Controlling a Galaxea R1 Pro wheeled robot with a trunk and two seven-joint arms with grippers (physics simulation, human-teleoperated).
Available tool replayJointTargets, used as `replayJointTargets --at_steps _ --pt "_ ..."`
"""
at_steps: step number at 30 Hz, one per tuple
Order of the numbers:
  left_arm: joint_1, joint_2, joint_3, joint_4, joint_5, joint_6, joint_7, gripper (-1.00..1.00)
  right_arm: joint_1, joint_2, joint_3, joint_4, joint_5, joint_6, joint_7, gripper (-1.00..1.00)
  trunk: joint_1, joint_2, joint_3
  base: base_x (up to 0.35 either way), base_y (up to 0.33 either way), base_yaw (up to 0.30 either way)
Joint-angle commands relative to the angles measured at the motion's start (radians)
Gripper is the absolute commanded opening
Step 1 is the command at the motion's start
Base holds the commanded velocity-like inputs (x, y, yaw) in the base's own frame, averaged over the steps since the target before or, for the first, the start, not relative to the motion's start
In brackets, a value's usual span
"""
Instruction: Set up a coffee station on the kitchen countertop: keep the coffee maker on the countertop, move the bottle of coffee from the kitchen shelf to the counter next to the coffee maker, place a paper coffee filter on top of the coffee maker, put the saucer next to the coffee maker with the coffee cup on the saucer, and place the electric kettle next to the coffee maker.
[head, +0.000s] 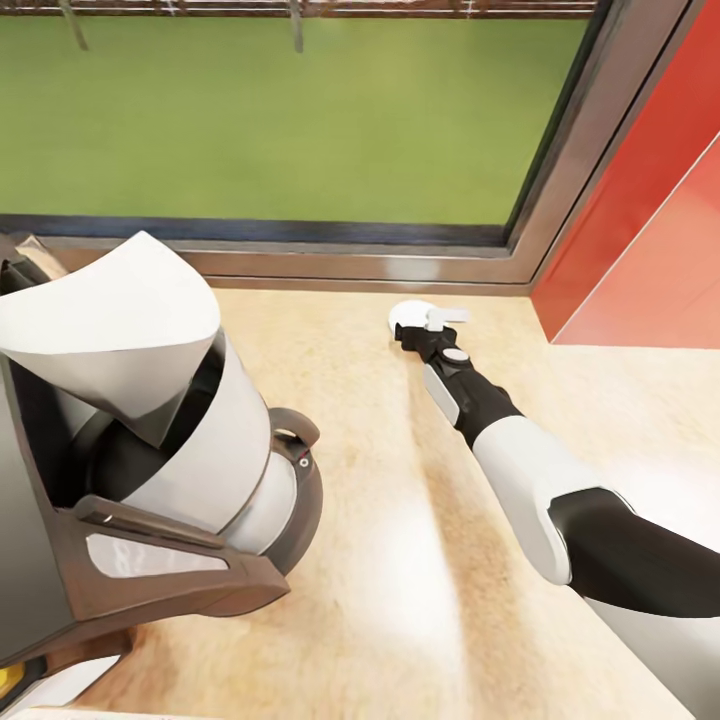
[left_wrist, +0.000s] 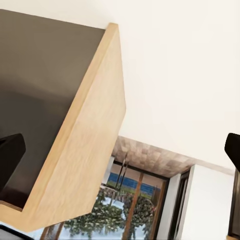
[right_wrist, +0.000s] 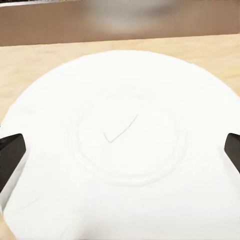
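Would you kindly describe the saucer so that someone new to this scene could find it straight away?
Start at the large window behind the kitchen countertop and follow its sill toward the red wall. Just before that corner, a small flat round white plate lies on the beige worktop: the saucer, at the tip of the right gripper. It is far flatter and smaller than the grey coffee maker.
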Motion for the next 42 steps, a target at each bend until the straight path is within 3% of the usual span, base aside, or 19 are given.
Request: replayJointTargets --at_steps 1,23,42 --pt "0.0 0.0 0.007 0.002 0.006 -0.007 -0.001 1.0 0.0 -0.002 0.007 0.041 -0.015 0.005 -0.009 1.0 0.001 -0.001 -0.003 0.0 0.0 0.0" --pt "0.0 0.0 0.007 0.002 0.006 -0.007 -0.001 1.0 0.002 -0.007 0.008 0.049 -0.014 0.005 -0.009 1.0 0.001 -0.001 -0.006 -0.002 0.0 0.0" --pt "-0.001 0.002 0.008 0.002 0.006 -0.007 -0.001 1.0 0.006 -0.008 0.007 0.05 -0.012 0.006 -0.009 1.0 0.001 -0.001 -0.006 -0.106 0.0 0.0"
